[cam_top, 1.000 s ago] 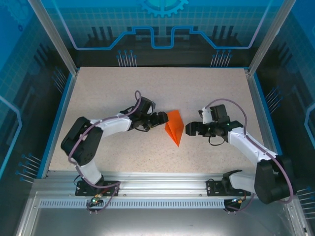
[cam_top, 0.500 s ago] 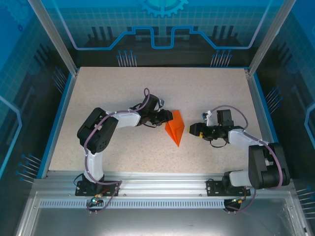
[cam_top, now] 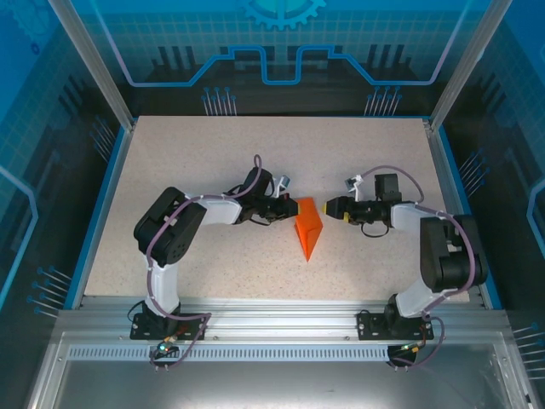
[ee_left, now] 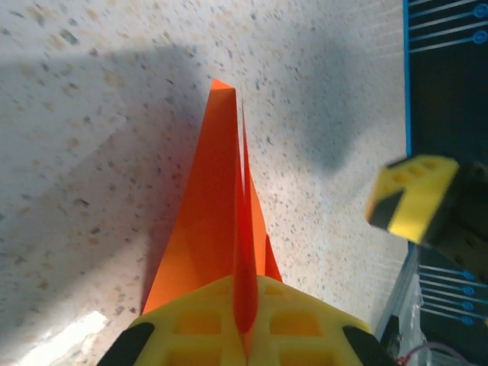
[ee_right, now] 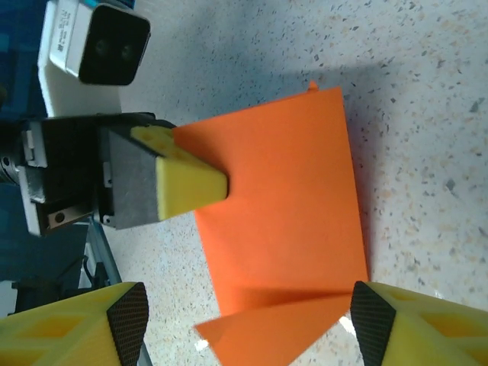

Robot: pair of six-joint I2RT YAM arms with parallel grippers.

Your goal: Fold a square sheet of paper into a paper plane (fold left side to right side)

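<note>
The orange sheet of paper lies mid-table, folded into a narrow shape with its point toward the near edge. My left gripper is shut on its left flap, which stands raised on edge between the yellow fingers. In the left wrist view the paper runs away from my left gripper to a sharp tip. My right gripper is open just right of the paper's wide end. In the right wrist view the paper lies ahead of my right gripper, and the left gripper's fingertip sits on its left edge.
The speckled table has a blue raised rim on its sides and metal frame posts at the back corners. Both arm bases sit on the aluminium rail at the near edge.
My left gripper has closed on the paper's left flap and lifted it, so the paper looks narrower. My right gripper has moved toward the back of the table, closer to the paper's wide end.
</note>
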